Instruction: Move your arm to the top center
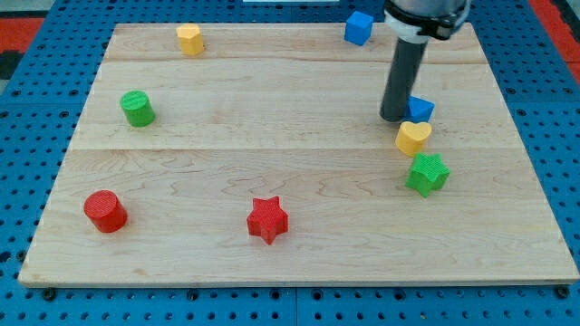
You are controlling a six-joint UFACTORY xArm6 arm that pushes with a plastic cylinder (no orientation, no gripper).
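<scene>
My tip point(396, 118) rests on the wooden board point(272, 136) at the view's right, just left of a small blue block point(420, 109) that it partly hides. A yellow heart block point(413, 137) lies just below and right of the tip. A green star block point(427, 174) sits below the heart. A blue cube point(359, 28) stands at the view's top, above and left of the tip, beside the rod.
A yellow block point(189, 39) sits at the top left. A green cylinder point(138, 109) is at the left. A red cylinder point(105, 211) is at the bottom left. A red star point(267, 219) is at the bottom centre. Blue pegboard point(544, 136) surrounds the board.
</scene>
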